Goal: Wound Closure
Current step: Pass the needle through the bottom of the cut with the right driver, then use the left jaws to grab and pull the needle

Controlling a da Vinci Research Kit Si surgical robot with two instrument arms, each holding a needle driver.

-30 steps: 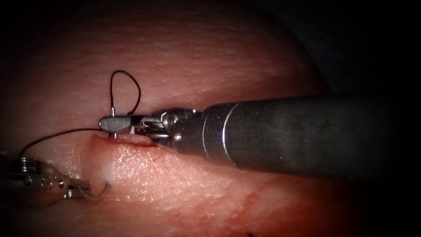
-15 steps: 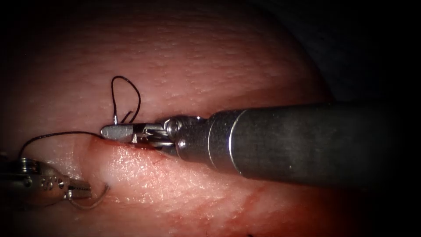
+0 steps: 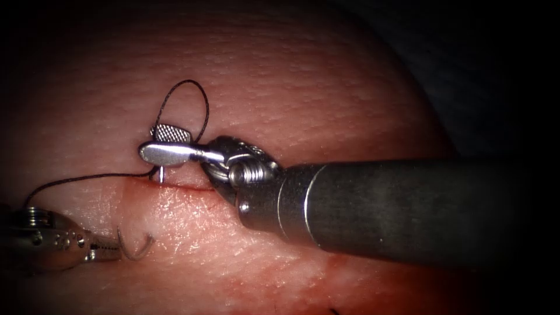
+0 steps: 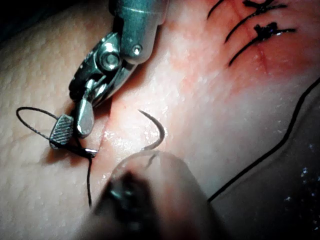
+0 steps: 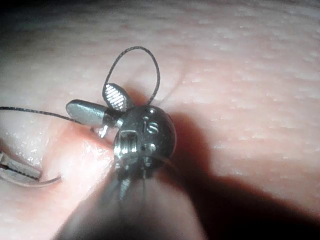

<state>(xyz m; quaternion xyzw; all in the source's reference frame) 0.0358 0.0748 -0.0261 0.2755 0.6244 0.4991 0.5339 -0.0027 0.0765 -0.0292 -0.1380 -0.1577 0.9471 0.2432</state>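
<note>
Needle [image 3: 135, 248], lower left, is held near its end by the left tool [image 3: 104, 253]; right tool [image 3: 169, 144] gapes empty beside the thread [image 3: 185, 108] loop, which could snag a jaw.

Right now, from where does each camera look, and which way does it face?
Endoscope view: above and in front, facing the cut in the tissue. It shows the right tool, jaws open and holding nothing, by the thread loop. The left tool grips the needle near one end, by the cut's left end, with the needle still through the tissue.
Left wrist view: on the left arm, looking along its shaft at the needle.
Right wrist view: on the right arm, looking along its shaft at its open jaws.
Shared: needle, thread loop, right tool.
</note>
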